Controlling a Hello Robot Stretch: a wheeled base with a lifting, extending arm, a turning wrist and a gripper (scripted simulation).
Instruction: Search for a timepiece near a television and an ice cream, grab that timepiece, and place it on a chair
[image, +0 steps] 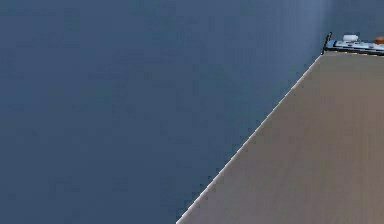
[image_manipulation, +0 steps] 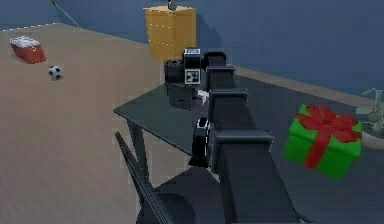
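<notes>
Gripper (image_manipulation: 176, 90) was seen at the edge of the dark table (image_manipulation: 150, 112), a yellow box (image_manipulation: 168, 32) at its 12 o'clock, a chair (image_manipulation: 150, 205) at 6 o'clock; what it held could not be told.

One gift (image_manipulation: 322, 140), one ball (image_manipulation: 55, 72), one table (image_manipulation: 150, 106)

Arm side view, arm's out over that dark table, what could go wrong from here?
The gripper shows before the yellow box, so extending further might bump it. I cannot tell whether it holds anything, so a grasp could fail unnoticed. The green gift box on the dark table lies beside the arm and could be clipped.
</notes>
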